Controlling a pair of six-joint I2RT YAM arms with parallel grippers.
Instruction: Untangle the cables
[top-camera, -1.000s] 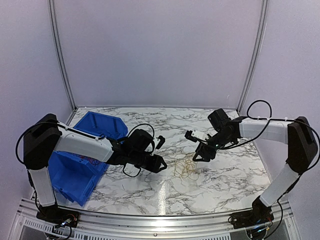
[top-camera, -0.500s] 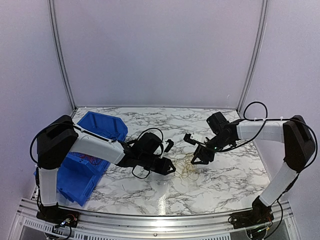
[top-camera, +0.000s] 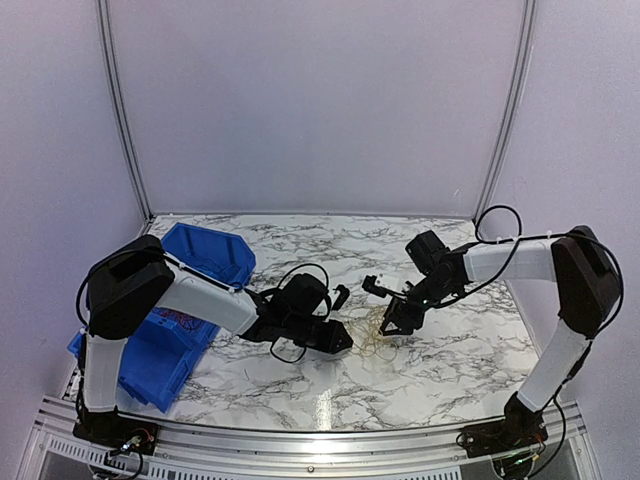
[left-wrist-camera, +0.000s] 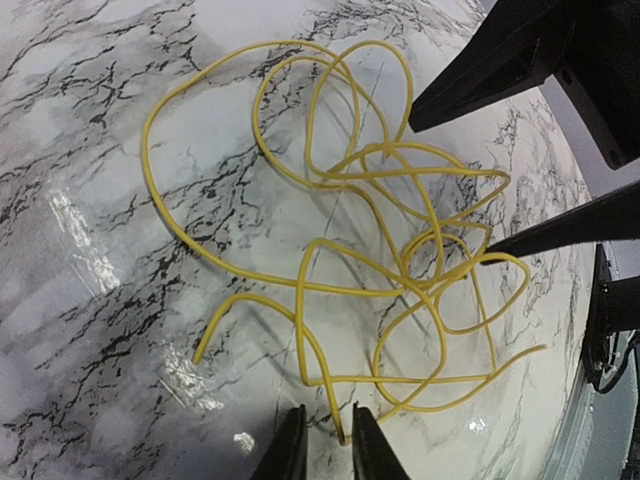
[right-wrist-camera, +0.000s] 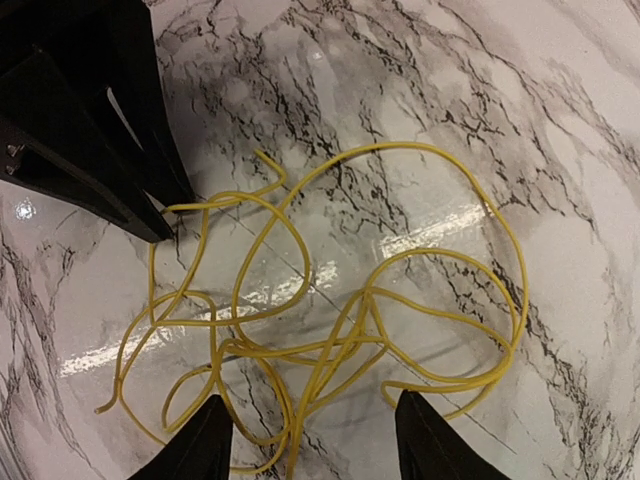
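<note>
- The left jaws (left-wrist-camera: 327, 412) are almost together, with a thin gap between them. One bend of the cables (left-wrist-camera: 405, 290) lies right in that gap. It does not look squeezed yet.
- The right jaws (right-wrist-camera: 310, 400) are wide apart and hold nothing. They hang just over the yellow heap, with a few strands between them.
- The cables lie in one loose yellow heap on the worktop (top-camera: 300, 240), between the two arms.
- I think the step now is to grab that bend. To do it well, the left jaws should pinch only that one strand. They should not catch the loop just beside it.
- After that, a slow pull away from the heap looks best. A fast pull could make the knots tight or drag the whole heap along.
- The right jaws could press down on the heap or pinch another strand. That would keep the pile from sliding.
- From the top camera the heap is only a faint smudge, and the arms cover part of it.
- In the left wrist view only the tips of the jaws show at the bottom edge. The wire runs down into the gap, so I cannot tell if it touches either side.
- I cannot tell if this is one long wire or several. I also cannot tell which strand goes over which in the middle.
- The blue bin (top-camera: 215, 255) has some red marks inside, too small to make out.
</note>
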